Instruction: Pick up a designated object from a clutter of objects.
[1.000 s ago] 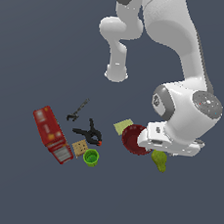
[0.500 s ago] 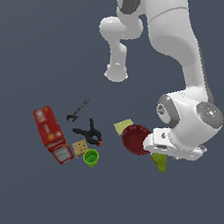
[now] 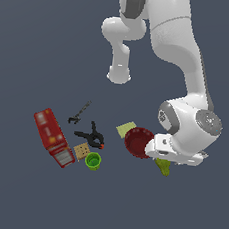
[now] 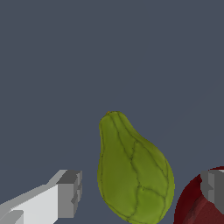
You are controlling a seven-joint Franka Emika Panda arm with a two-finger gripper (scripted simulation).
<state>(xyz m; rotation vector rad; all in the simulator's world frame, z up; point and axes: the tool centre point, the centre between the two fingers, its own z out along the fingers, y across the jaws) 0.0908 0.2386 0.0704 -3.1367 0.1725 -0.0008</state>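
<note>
Your arm bends down low over the floor, wrist pointing downward. Your gripper [image 4: 140,192] is spread wide, one finger [image 4: 68,194] on either side, gripping nothing.

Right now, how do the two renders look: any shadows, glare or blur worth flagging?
Exterior view: flat, even lighting, no cast shadows on the grey ground, small items soft and coarse; the arm hides most of the olive lump. Wrist view: sharp, no glare; olive lump shows clear veins between the open gripper fingers, red bowl cropped at the edge.
</note>
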